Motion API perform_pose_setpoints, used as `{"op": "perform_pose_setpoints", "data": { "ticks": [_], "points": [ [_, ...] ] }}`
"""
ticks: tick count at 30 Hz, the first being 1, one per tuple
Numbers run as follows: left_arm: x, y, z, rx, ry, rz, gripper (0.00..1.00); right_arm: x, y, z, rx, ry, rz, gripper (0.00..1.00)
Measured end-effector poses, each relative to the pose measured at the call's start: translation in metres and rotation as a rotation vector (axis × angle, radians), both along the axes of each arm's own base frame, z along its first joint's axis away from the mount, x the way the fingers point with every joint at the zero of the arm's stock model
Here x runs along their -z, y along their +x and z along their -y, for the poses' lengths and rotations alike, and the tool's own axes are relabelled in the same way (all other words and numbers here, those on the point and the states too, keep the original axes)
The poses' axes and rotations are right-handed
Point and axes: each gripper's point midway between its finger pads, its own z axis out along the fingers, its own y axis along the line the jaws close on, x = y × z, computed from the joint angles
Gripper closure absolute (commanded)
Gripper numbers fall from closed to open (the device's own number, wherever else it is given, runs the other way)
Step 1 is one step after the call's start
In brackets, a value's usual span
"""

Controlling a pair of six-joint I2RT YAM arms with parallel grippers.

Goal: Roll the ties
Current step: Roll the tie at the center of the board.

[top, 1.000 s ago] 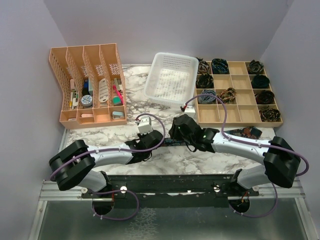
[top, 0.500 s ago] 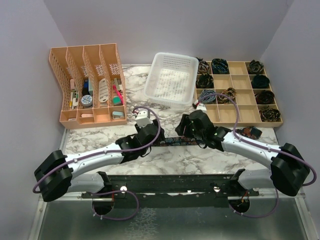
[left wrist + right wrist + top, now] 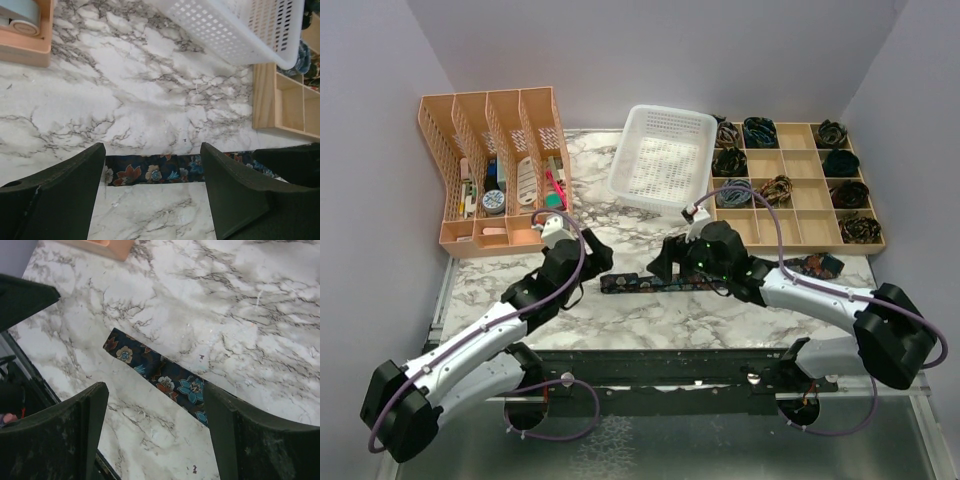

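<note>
Tie (image 3: 630, 284) lies flat and unrolled on the marble table (image 3: 650, 322), a dark flowered strip running across the lower middle of the top view, its square end pointing to the left and its far end (image 3: 820, 266) showing at the right, just below the wooden tray (image 3: 800, 240).

Left gripper (image 3: 595, 245) sits just above and to the left of that square end, apart from it. In the left wrist view its jaws are spread wide with nothing between them but bare marble; the tie (image 3: 150, 175) crosses the gap low in the frame, its cut end near the left finger (image 3: 55, 195). No finger touches the cloth.

Right gripper (image 3: 663, 265) stands over the strip a little to the right of the square end, and the tie passes beneath it. In the right wrist view its jaws are likewise spread and holding nothing; the tie (image 3: 165, 377) runs slantwise from upper left to lower right and disappears behind the right finger (image 3: 245, 440).

At the top of the top view stand an orange file rack (image 3: 490, 175), a white basket (image 3: 665, 160) and, in the tray's compartments, several rolled ties (image 3: 758, 130).
</note>
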Motion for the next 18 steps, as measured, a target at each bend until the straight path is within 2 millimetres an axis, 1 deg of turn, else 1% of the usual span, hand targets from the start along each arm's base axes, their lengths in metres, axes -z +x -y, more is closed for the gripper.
{"op": "perform_pose_setpoints", "data": {
  "ticks": [4,8,10,14,18],
  "points": [
    [0.023,0.001,-0.013,0.009,0.010,-0.070,0.17,0.004,-0.007,-0.007,-0.129,-0.014,0.088,0.16],
    [0.041,0.000,-0.013,0.045,0.025,-0.144,0.13,0.012,-0.009,-0.013,-0.246,-0.061,0.165,0.16],
    [0.049,-0.004,-0.011,0.063,0.029,-0.174,0.08,0.017,-0.008,-0.015,-0.284,-0.093,0.189,0.15],
    [0.056,-0.009,-0.013,0.084,0.011,-0.200,0.04,0.018,-0.007,-0.017,-0.326,-0.113,0.230,0.15],
    [0.056,-0.005,-0.018,0.075,-0.016,-0.212,0.01,0.019,-0.009,-0.023,-0.410,-0.130,0.290,0.15]
  ]
}}
